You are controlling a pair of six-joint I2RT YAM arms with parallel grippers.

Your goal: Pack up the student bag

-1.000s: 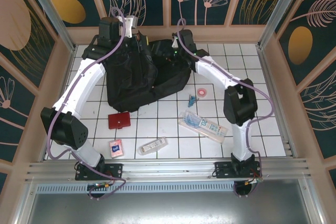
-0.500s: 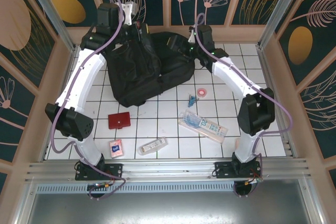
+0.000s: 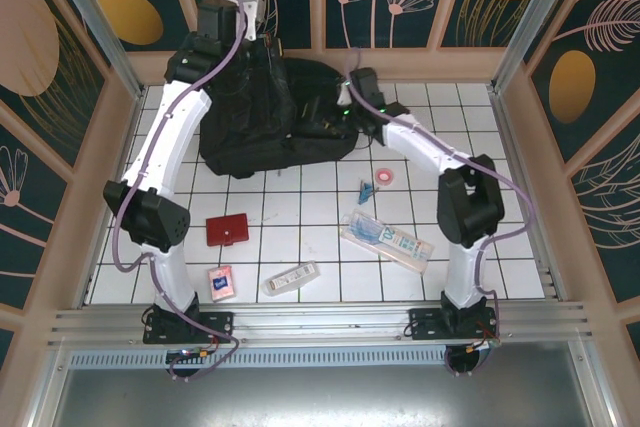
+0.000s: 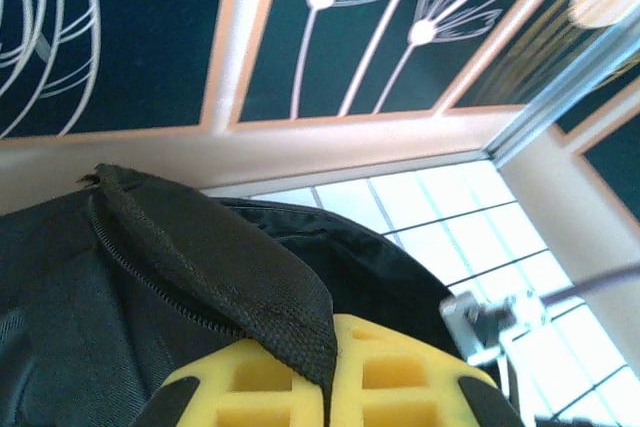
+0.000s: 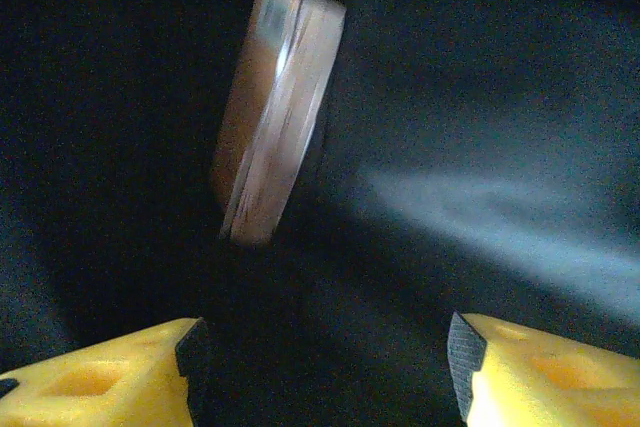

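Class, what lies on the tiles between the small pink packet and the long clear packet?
In the top view, a pale oblong item lies between the pink packet and the long clear packet.

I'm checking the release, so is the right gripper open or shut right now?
Open. The right gripper shows its yellow fingers far apart in the wrist view, with nothing clamped between them.
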